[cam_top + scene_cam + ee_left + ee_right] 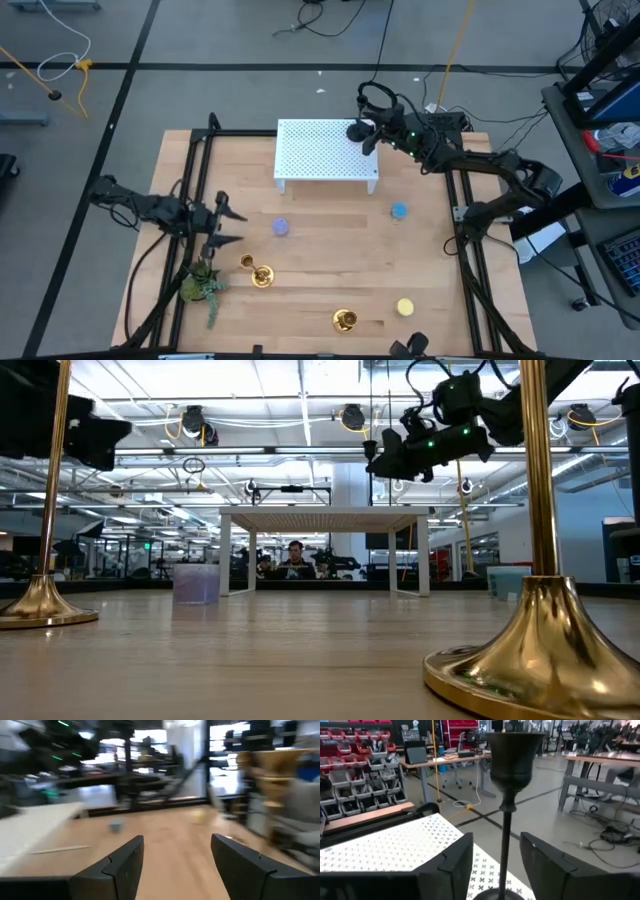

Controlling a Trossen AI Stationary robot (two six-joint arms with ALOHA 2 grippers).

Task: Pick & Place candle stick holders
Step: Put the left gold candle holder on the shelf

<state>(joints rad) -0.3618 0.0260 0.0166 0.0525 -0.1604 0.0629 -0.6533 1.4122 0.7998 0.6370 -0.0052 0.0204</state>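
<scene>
Risking a tip-over of the black holder (510, 795) standing on the white rack (325, 152), between the spread fingers of the right gripper (495, 862).

Sitting near the rack's edge, top-heavy on a slim stem; pulling back crooked and clipping it. Left gripper (226, 225) idling spread above the tabletop (330, 275) by two gold holders (261, 275) (344, 320), not yet picked.

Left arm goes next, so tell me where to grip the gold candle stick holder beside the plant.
Take the gold candle stick holder by its slim upright stem, above the wide flared base, coming in level from the left end effector side.
</scene>
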